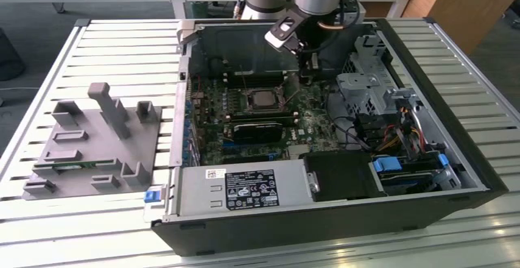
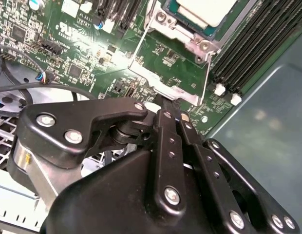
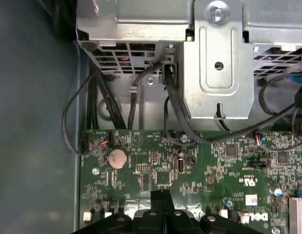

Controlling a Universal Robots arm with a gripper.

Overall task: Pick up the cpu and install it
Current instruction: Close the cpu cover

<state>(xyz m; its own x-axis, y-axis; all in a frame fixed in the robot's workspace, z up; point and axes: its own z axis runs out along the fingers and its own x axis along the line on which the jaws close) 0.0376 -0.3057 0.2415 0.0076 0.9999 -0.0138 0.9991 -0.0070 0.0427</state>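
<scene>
While the cpu [image 1: 262, 99] lies in its socket on the motherboard [image 1: 315, 120], the gripper [image 3: 162, 195] hangs just beside it, fingers pressed together, holding nothing I can see.

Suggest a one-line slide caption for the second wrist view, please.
Shut claw poised near the metal socket frame on the green motherboard, with the cpu lying in its socket.

Straight above the cpu [image 1: 262, 99] the way is open. The gripper [image 1: 306, 80] stands just beside it on the exterior view's right, with the drive cage [image 1: 361, 88] beyond. A black block [image 1: 258, 131] sits close on its camera side.
</scene>
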